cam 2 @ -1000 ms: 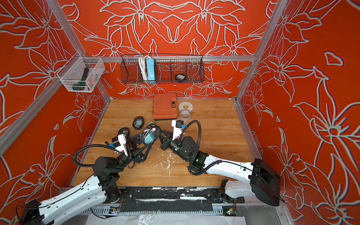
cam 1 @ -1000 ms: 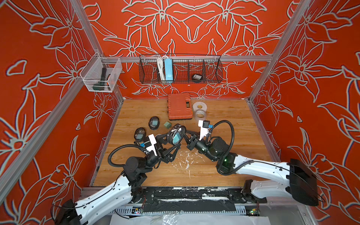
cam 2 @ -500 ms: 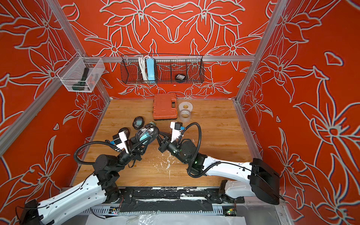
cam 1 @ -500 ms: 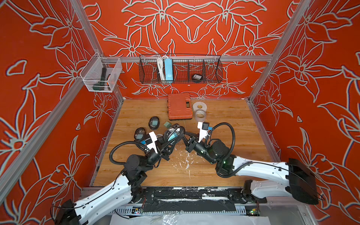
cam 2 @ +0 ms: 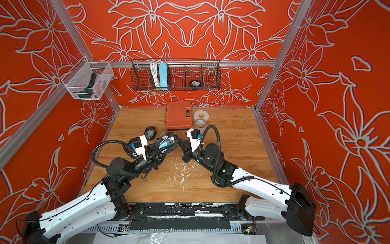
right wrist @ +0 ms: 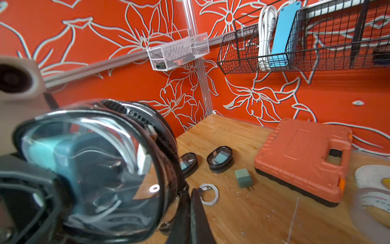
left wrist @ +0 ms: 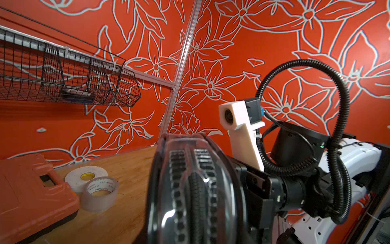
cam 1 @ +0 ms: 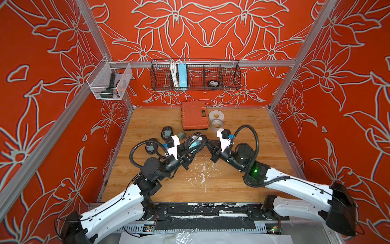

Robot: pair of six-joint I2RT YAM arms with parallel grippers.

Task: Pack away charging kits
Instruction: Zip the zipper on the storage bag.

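The held pouch (cam 1: 195, 143) hangs above the middle of the table (cam 1: 242, 179), a little toward its left edge. A packed plug (right wrist: 48, 147) shows teal through its clear face. The left fingers (cam 1: 189, 152) are narrowed onto the pouch from the near side and appear to carry its weight. The left wrist view shows the pouch edge-on, with a gap between the two zip rows, so it looks only partly closed. The right fingers (right wrist: 197, 215) are pressed fully together at the pouch's rim. Whether they pinch the zip tab cannot be told.

The main risk is the grip. The clear face looks smooth, so a sideways pull on the zip could turn the pouch in the left fingers or drag it free. If the opening tips downward while unzipped, the contents could spill. A thin tab could also slip from the right fingers and leave the zip half done.

The two arms work very close together, so a small misjudged move could knock them against each other. A dropped pouch would land near the loose plug (right wrist: 242, 178) and loose cable (right wrist: 207, 193), and could scatter them toward the two zipped pouches (right wrist: 220, 158) by the left edge.
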